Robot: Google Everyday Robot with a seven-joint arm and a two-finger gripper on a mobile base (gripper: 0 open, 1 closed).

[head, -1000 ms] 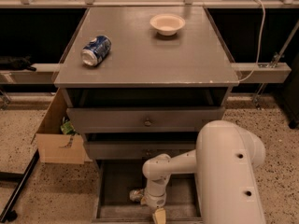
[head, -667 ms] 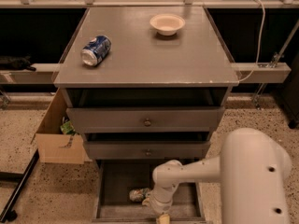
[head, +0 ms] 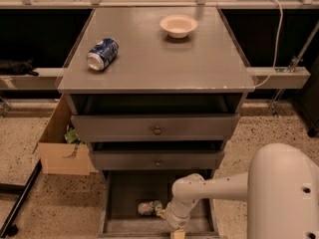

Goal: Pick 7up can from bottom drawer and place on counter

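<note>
7up can (head: pixel 148 208) in bottom drawer (head: pixel 123 200); tool (head: pixel 175 227) just right of it.

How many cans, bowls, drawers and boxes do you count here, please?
Cans: 2 (7up can, blue can)
Bowl: 1
Drawers: 3 (top drawer, middle drawer, bottom drawer)
Box: 1
Total: 7
The gripper sits low at the bottom drawer's front, right of the 7up can.

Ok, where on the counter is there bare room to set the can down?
Counter: bare across the middle, front and right, bordered by the blue can at left and the bowl at back. Crowded: bottom drawer front, jaws beside 7up can.
</note>
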